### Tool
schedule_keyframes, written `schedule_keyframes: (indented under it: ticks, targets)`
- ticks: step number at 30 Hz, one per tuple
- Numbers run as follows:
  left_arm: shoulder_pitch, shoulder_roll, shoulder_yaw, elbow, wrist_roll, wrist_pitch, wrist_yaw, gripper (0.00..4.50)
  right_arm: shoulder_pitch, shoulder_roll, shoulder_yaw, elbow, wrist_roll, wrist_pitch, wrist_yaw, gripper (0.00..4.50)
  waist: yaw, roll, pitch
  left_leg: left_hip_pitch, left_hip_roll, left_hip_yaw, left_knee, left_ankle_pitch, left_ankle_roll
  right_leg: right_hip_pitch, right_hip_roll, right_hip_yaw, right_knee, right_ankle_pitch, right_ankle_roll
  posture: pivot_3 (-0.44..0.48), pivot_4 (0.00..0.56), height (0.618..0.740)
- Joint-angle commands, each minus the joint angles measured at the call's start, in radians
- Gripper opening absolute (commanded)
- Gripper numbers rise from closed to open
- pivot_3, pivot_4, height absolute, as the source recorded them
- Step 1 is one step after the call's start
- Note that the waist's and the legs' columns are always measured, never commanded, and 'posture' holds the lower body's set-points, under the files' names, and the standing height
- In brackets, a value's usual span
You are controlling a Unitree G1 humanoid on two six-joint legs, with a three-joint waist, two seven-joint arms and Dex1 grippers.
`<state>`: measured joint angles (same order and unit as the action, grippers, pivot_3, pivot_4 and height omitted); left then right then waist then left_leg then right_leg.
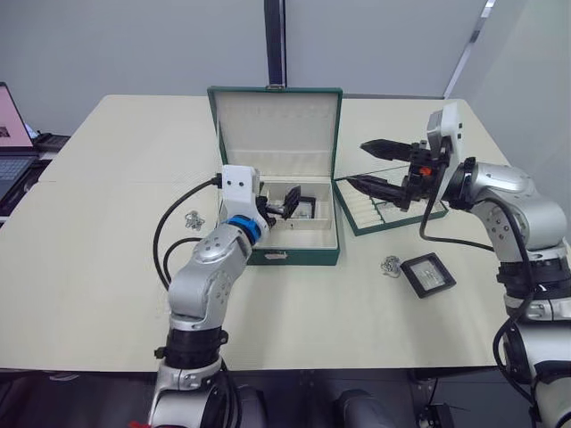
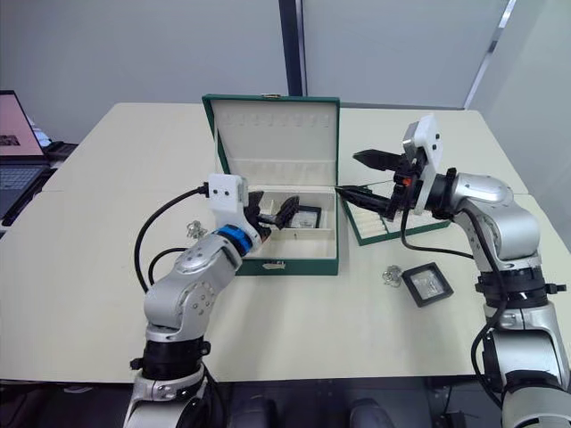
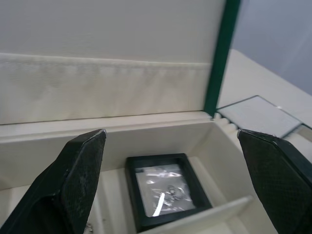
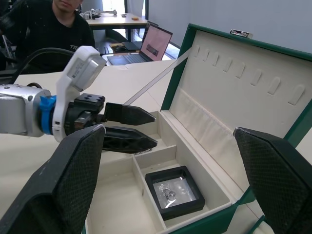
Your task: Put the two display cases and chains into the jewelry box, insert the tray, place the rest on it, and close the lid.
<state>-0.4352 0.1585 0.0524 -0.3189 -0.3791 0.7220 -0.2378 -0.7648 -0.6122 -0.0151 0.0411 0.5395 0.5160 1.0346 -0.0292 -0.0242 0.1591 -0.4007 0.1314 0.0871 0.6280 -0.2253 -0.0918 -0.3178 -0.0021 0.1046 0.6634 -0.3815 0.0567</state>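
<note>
Textured black fingers of the left gripper, spread wide, frame a square glossy display case inside the cream-lined jewelry box; the right gripper gapes empty.

Bright, even overhead light; soft shadows (near foreground blurs).

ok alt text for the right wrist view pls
One display case lies in the near-end compartment of the open jewelry box, whose lid stands upright. The left gripper hovers over the box, fingers open, and the right gripper's fingers frame the shot.
</note>
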Motion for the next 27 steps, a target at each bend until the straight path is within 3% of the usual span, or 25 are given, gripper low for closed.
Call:
schedule_keyframes:
  ticks: [1, 6, 9, 12, 18, 27]
  targets:
    - [0.048, 0.125, 0.103, -0.184, -0.157, 0.047, -0.148, 4.48, 0.035, -0.052, -0.062, -0.046, 0.025, 0.016, 0.017, 4.50, 0.000, 0.000, 0.000, 0.000, 0.000, 0.000, 0.000, 0.000, 0.000, 0.000, 0.000, 0.000, 0.000, 0.000, 0.000, 0.000, 0.150, 0.740]
    - [0.168, 0.333, 0.339, -0.248, -0.358, 0.102, -0.289, 4.48, 0.135, -0.131, -0.106, -0.057, 0.030, 0.034, 0.046, 4.50, 0.000, 0.000, 0.001, 0.000, 0.000, 0.000, 0.000, 0.000, 0.000, 0.000, 0.000, 0.000, -0.001, 0.000, 0.000, 0.000, 0.150, 0.740]
    - [0.327, 0.514, 0.488, -0.198, -0.366, 0.087, -0.440, 4.48, 0.232, -0.201, -0.151, -0.024, 0.003, 0.016, 0.060, 4.50, -0.002, 0.000, 0.001, 0.001, 0.000, 0.000, 0.000, 0.000, 0.000, 0.000, 0.000, 0.000, -0.001, 0.000, 0.000, 0.000, 0.150, 0.740]
    - [0.425, 0.603, 0.577, -0.129, -0.345, 0.039, -0.506, 4.48, 0.293, -0.235, -0.196, 0.008, 0.000, 0.005, 0.058, 4.50, -0.002, 0.001, 0.003, 0.001, 0.000, 0.000, 0.000, 0.000, 0.000, 0.000, -0.001, 0.000, -0.001, 0.000, 0.000, 0.000, 0.150, 0.740]
    - [0.531, 0.668, 0.679, 0.054, -0.255, -0.093, -0.572, 4.48, 0.422, -0.249, -0.272, 0.064, -0.022, -0.037, 0.031, 4.50, 0.000, 0.001, 0.003, 0.001, 0.000, -0.001, 0.000, 0.000, 0.000, 0.000, -0.001, -0.001, -0.001, 0.000, -0.001, 0.000, 0.150, 0.740]
    - [0.520, 0.662, 0.683, 0.271, -0.158, -0.281, -0.554, 4.48, 0.540, -0.230, -0.317, 0.091, -0.053, -0.113, -0.009, 4.50, -0.001, 0.001, 0.003, 0.001, 0.000, 0.000, -0.001, -0.001, 0.000, 0.000, -0.001, -0.001, -0.002, 0.000, -0.001, 0.000, 0.150, 0.740]
